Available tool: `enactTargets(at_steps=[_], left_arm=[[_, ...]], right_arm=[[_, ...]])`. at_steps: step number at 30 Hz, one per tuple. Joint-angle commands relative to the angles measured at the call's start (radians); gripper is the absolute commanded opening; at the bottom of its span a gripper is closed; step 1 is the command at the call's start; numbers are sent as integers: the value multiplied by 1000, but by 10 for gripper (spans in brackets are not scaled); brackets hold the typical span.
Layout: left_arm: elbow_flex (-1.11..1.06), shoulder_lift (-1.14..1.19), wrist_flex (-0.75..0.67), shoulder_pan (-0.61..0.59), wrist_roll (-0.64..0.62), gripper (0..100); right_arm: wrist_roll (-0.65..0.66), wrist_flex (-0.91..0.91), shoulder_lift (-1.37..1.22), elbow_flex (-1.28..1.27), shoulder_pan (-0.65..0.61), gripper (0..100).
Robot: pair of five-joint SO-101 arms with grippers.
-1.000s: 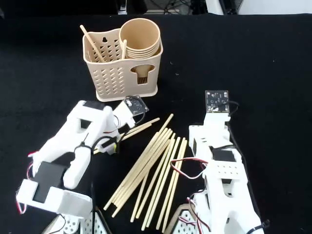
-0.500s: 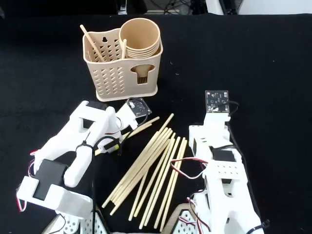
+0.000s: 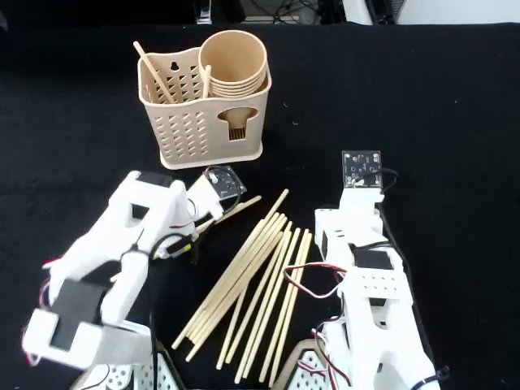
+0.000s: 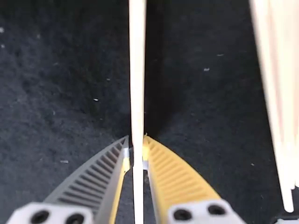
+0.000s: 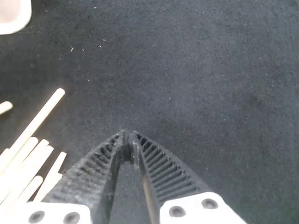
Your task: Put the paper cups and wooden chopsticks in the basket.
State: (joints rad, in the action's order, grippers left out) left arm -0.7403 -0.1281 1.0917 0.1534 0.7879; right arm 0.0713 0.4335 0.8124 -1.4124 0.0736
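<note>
The left gripper (image 4: 135, 145) is clamped on a single wooden chopstick (image 4: 137, 70), which runs straight out from between the two fingertips over the black table (image 4: 56, 84); in the high view this wooden chopstick (image 3: 244, 204) pokes out from under the left arm, its free end close to the loose chopsticks (image 3: 252, 280); these are thin sticks of pale plain wood, lying in a slanted, roughly parallel heap between the two arms; the right gripper (image 5: 127, 140) has its fingers pressed together on nothing, over bare cloth, with the heap's ends near it; the beige perforated basket (image 3: 191, 134) stands well apart at the table's far side; seen from the high view, its right compartment holds a stack of paper cups (image 3: 234, 58) and its left one a leaning chopstick (image 3: 153, 71)
</note>
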Motion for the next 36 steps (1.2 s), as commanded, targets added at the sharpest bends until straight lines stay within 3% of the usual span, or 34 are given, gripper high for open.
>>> enactTargets(at_steps=[1,16,22,29,36], left_arm=[[-50,-132,6,1,3,30],[-111,-276,31,-1,3,30],[-105,-517,115,-10,2,30],[-113,-822,112,-1,-133,30],[-113,-1149,107,-10,-189,30]], right_arm=[[12,-21,13,4,6,21],[12,-21,13,4,6,21],[12,-21,13,4,6,21],[12,-21,13,4,6,21],[12,-21,13,4,6,21]])
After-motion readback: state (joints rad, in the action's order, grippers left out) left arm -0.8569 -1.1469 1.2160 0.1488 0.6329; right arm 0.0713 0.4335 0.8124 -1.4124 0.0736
